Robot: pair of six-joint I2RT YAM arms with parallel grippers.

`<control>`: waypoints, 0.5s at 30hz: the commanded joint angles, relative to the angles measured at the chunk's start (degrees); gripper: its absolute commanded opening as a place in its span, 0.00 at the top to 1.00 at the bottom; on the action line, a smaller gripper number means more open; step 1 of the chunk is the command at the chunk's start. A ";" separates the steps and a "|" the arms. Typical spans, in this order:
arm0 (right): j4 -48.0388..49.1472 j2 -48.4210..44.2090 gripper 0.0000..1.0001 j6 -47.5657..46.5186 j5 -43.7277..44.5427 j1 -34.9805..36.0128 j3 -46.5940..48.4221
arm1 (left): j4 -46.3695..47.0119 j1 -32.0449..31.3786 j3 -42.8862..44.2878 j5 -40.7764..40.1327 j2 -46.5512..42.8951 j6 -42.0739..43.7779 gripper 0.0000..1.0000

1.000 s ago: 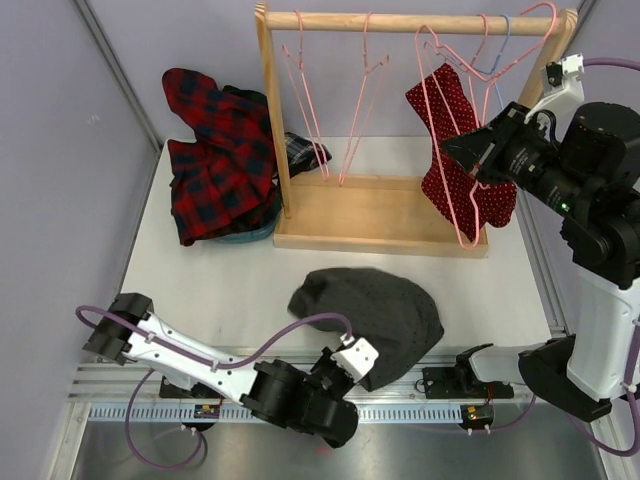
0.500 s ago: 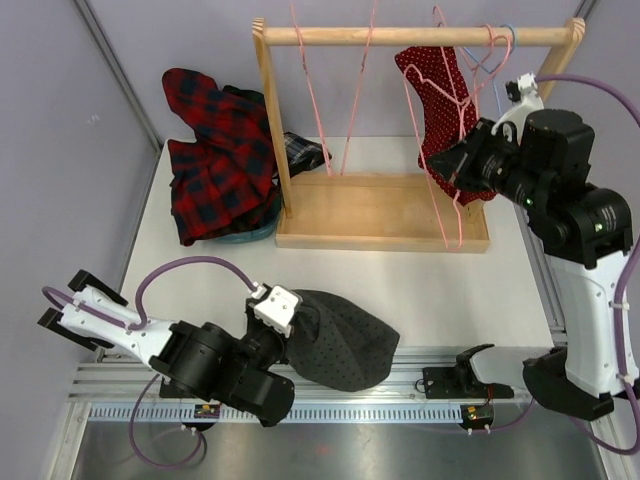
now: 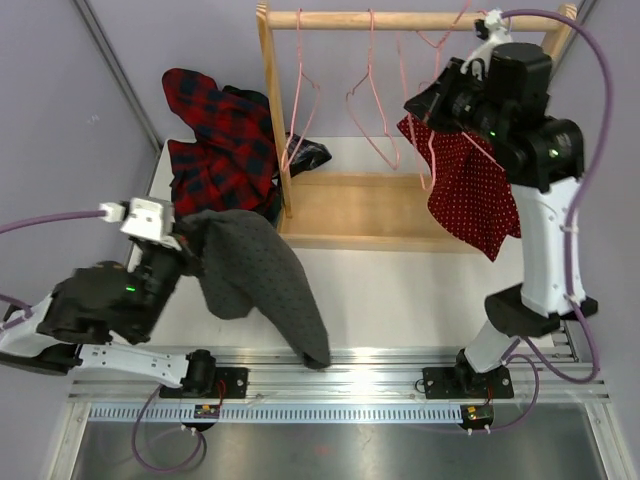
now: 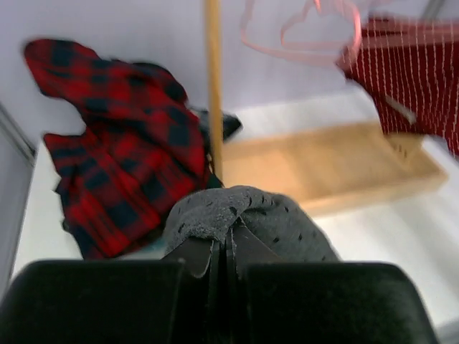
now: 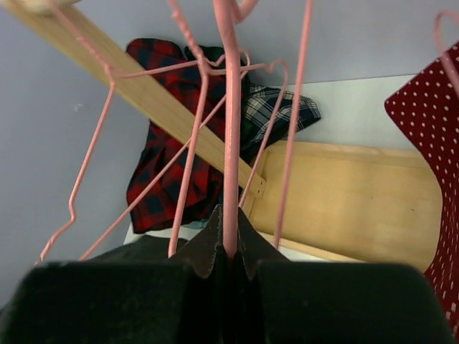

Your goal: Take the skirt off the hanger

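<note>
Grey speckled knit hangs limp from your clenched left gripper, so shed it by the plaid heap; beyond, your right gripper pinches a thin pink wire hanger, the red white-dotted skirt apparently draped on another beside the wooden rack, awaiting a tug.

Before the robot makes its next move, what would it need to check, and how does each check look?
1. Right fingers clamped on the pink wire hanger: ok.
2. Red white-dotted skirt off that hanger: ok, it hangs on another below the right arm.
3. Left fingers free to pull the skirt: not ok, shut on a grey dotted garment.
4. Hanger's hook clear of the wooden rail: cannot tell.
</note>
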 commanded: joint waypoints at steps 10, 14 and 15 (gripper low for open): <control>10.94 11.04 1.00 -1.04 -0.56 -1.50 -3.63 | 20.19 16.00 15.93 6.77 12.05 45.77 1.00; 11.82 9.38 1.00 -0.95 -0.65 -1.68 -8.98 | 8.92 36.20 21.18 20.37 17.69 35.15 1.00; 12.26 8.67 1.00 -0.69 -0.65 -1.59 -10.57 | 7.42 41.39 22.17 28.77 18.83 32.34 1.00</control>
